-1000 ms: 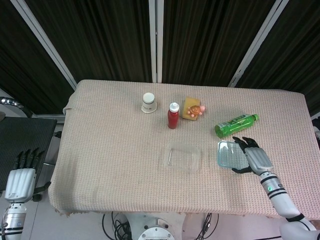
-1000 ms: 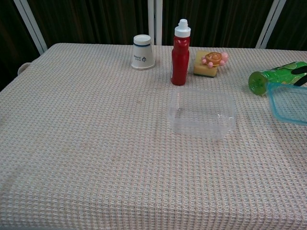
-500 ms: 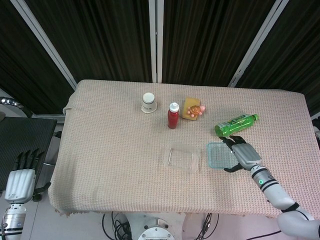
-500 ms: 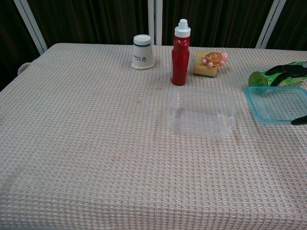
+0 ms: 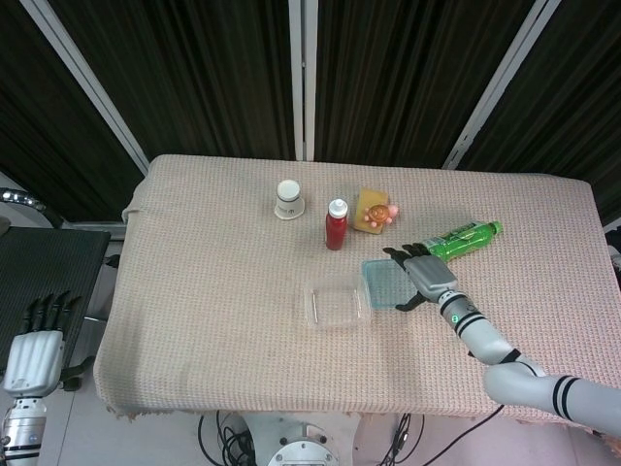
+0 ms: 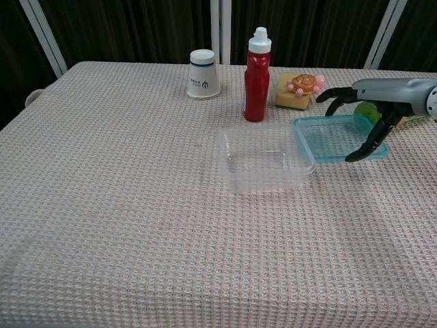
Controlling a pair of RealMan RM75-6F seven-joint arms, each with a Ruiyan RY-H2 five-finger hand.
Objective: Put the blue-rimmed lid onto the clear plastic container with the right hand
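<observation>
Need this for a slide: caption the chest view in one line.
Right hand holds the blue-rimmed lid beside the clear plastic container, not yet on it.

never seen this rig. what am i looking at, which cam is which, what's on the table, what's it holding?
It is a two-armed robot with finger hands, steered by a person. The head view looks down from above; the chest view looks across the table from low at the front.

The right hand grips the blue-rimmed lid by its front and back edges, and the lid's left edge is at the rim of the clear plastic container; it is not on top yet. The left hand hangs off the table's side, holding nothing, fingers apart.

Also on the cloth: a white cup upside down, a red squeeze bottle, a yellow sponge with a small turtle toy on it, and a green bottle lying on its side.
</observation>
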